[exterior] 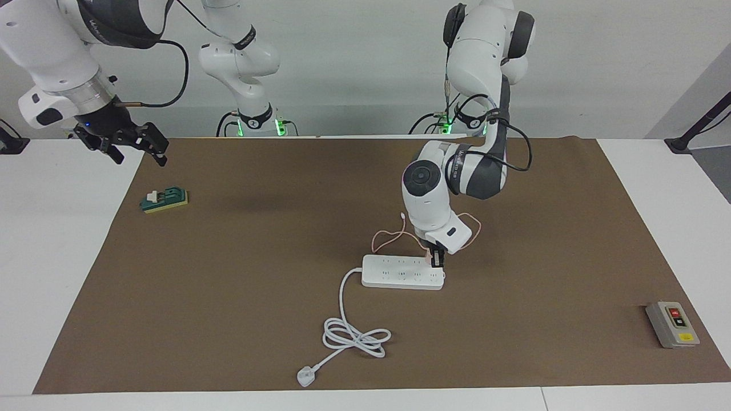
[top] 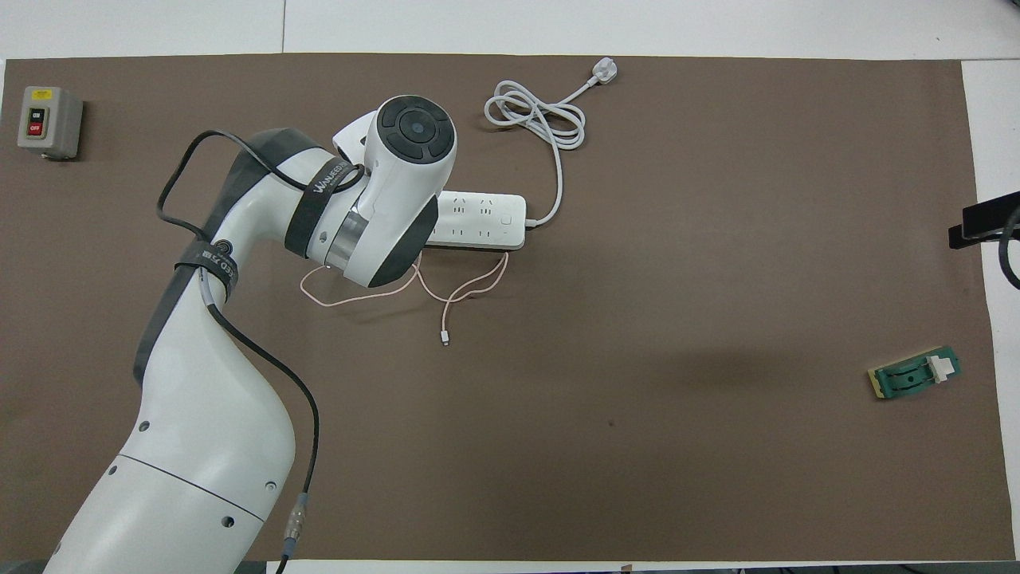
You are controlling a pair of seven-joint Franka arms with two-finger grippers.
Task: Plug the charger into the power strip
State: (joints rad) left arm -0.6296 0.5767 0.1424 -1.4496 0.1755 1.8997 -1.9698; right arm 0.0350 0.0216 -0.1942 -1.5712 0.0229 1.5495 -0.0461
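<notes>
The white power strip [exterior: 400,273] [top: 482,219] lies mid-mat. My left gripper [exterior: 437,261] stands straight down on the strip's end toward the left arm's end of the table, shut on the pale-pink charger [exterior: 428,260]. Only a sliver of the charger shows beside the fingers. Its thin pink cable [exterior: 388,234] [top: 470,287] loops on the mat nearer to the robots than the strip. In the overhead view the left wrist covers the gripper and that end of the strip. My right gripper [exterior: 140,160] hangs open over the mat's edge at the right arm's end and waits.
The strip's thick white cord [exterior: 354,337] coils farther from the robots and ends in a plug [exterior: 305,377]. A green-and-yellow block [exterior: 164,200] [top: 916,373] lies below the right gripper. A grey box with buttons [exterior: 672,324] [top: 48,121] sits toward the left arm's end.
</notes>
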